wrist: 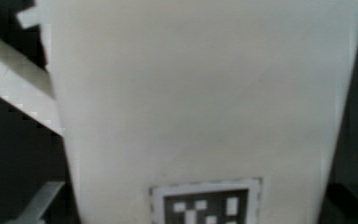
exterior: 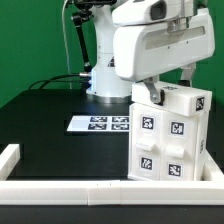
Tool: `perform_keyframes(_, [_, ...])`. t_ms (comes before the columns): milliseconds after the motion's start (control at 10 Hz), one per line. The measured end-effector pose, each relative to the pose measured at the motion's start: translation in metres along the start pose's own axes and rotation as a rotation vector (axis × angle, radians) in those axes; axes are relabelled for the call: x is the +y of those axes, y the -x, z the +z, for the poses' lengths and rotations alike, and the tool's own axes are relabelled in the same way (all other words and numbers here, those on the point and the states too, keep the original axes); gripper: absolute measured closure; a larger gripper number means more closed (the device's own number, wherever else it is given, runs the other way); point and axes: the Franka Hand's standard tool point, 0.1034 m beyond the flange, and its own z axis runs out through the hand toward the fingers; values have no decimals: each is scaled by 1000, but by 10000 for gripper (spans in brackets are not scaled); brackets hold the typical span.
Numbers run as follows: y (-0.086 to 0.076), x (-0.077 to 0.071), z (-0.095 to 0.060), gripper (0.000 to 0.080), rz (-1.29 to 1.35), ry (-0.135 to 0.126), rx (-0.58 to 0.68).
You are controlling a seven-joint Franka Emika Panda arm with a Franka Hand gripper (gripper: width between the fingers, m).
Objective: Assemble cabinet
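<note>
The white cabinet (exterior: 168, 140) stands upright at the exterior view's right, near the front rail, with black-and-white tags on its front and side faces. My gripper (exterior: 170, 86) is down over its top. One finger (exterior: 152, 93) sits at one side of the top white block (exterior: 180, 98) and the other finger sits at the opposite side. In the wrist view the block's white face (wrist: 194, 100) fills the picture, with one tag (wrist: 208, 206) low on it. A grey finger (wrist: 41, 202) lies against its edge. The jaws look closed on the block.
The marker board (exterior: 100, 123) lies flat on the black table in front of the robot base (exterior: 105, 82). A low white border rail (exterior: 70, 186) runs along the front, with a corner piece (exterior: 10, 158) at the exterior view's left. A black cable hangs behind the base.
</note>
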Motion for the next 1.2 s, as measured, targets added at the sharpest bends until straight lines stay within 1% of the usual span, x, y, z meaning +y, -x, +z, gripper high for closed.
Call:
perform_keyframes(300, [1,0,1,245,373,-3,33])
perform_keyframes(400, [0,0,0,245,462,-2,37])
perform_keyframes(600, [0,1,1,245,546,-1,41])
perform_keyframes(800, [1,2,0,245,719,-4,42])
perform_keyframes(900, [1,2,0,245,761,-5,42])
perform_keyframes(1200, [1,3,0,245,1042,-11,58])
